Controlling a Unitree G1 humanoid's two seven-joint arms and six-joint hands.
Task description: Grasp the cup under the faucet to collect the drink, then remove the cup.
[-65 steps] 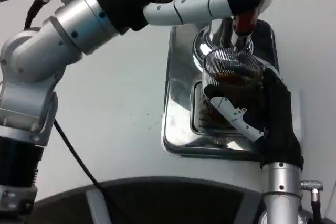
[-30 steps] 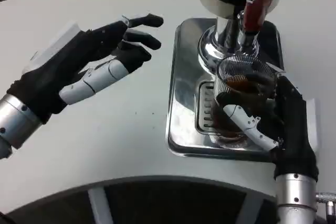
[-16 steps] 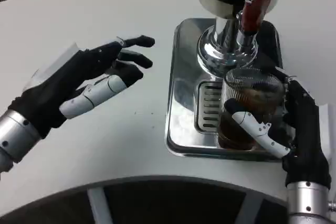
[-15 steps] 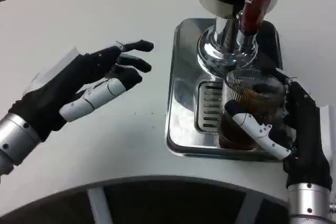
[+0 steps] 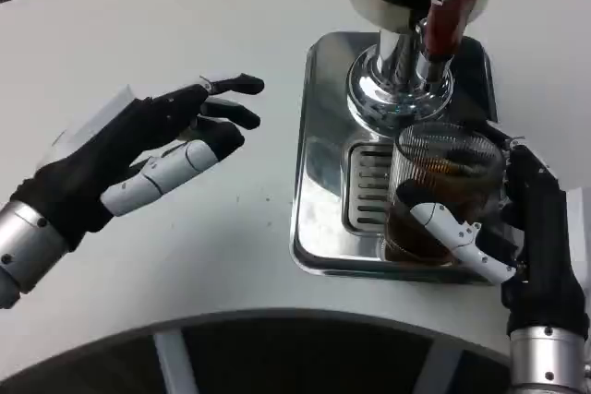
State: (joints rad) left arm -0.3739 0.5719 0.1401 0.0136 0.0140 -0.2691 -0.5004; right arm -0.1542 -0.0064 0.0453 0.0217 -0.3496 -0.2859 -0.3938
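I have the right hand [image 5: 517, 237] wrapped around the filled cup [image 5: 439, 196] to draw it nearer from the faucet [image 5: 406, 71], while the left hand [image 5: 152, 149] hovers spread and empty, out of the way

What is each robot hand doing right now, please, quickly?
Left robot hand: open, fingers apart, holding nothing, over the table.
Right robot hand: closed around the cup of dark drink on the drip tray.

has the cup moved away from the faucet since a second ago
Yes. Held by the right hand, the cup has shifted toward the drip tray's near edge, away from the faucet.
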